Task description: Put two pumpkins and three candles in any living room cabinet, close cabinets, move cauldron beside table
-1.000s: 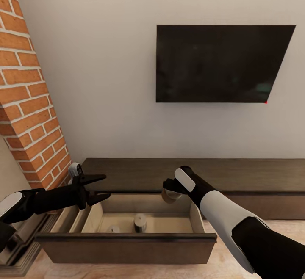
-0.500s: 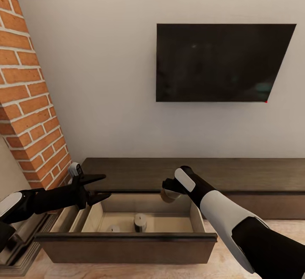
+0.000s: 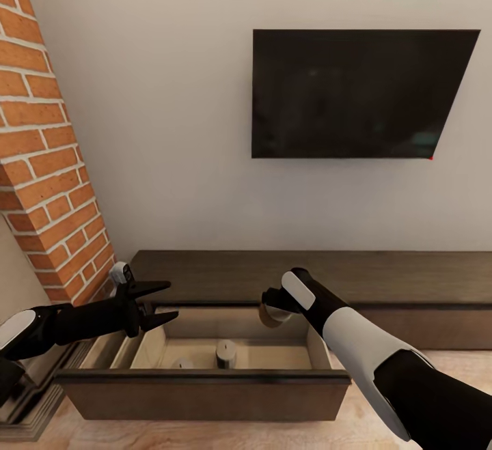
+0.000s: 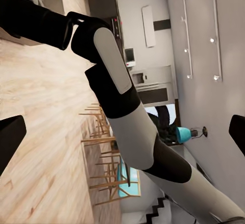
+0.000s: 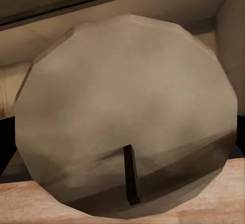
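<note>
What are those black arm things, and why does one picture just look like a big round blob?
Those are a robot's two arms, seen from a camera on its head. Each arm also has a small camera near its hand. The left hand is open and holds nothing. The right hand is closed on a candle, holding it over an open drawer of the long dark cabinet. The blob is that candle seen up close from the right hand's camera, with its dark wick sticking up. Two more candles already sit in the drawer. The left hand's camera looks across at the right arm. A TV hangs on the wall.
</note>
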Tool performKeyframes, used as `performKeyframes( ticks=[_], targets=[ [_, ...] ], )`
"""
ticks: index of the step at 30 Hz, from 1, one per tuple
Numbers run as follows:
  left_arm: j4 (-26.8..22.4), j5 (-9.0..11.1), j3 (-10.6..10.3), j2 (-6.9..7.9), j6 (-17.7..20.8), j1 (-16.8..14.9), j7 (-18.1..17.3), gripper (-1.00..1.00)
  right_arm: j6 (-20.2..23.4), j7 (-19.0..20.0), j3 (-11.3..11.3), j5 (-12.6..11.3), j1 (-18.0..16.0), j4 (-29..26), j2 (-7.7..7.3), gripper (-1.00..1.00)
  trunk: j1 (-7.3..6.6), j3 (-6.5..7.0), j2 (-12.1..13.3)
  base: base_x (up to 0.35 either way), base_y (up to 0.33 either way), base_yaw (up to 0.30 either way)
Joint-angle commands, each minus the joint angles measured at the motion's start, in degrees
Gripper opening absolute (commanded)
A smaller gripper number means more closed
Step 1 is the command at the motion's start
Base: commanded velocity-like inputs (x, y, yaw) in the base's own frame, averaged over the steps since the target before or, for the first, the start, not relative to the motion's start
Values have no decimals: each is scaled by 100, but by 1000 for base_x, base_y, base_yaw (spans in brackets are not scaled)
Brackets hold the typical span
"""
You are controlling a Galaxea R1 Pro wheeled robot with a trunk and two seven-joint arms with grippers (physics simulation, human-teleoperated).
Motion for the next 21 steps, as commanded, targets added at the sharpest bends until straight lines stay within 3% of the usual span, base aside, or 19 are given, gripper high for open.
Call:
performKeyframes(
  ticks=[1, 11, 16, 21],
  targets=[
    [1, 24, -10, 5, 6, -7, 2, 100, -4, -55, 42, -65, -7, -3, -4, -100, 22, -24, -45, 0, 0, 0],
    [-73, 34, -36, 5, 7, -5, -54, 100, 4, -59, 76, -70, -4, 303, 9, -100, 242, -204, -446, 0, 0, 0],
    [-114, 14, -348, 12, 6, -6, -850, 100, -5, -59, 179, -66, -2, 458, 29, -100, 351, -293, -646, 0, 0, 0],
    [-119, -30, -434, 12, 6, -7, -1054, 100, -108, -59, 194, -65, 1, 479, 81, -100, 461, -383, -847, 0, 0, 0]
  ],
)
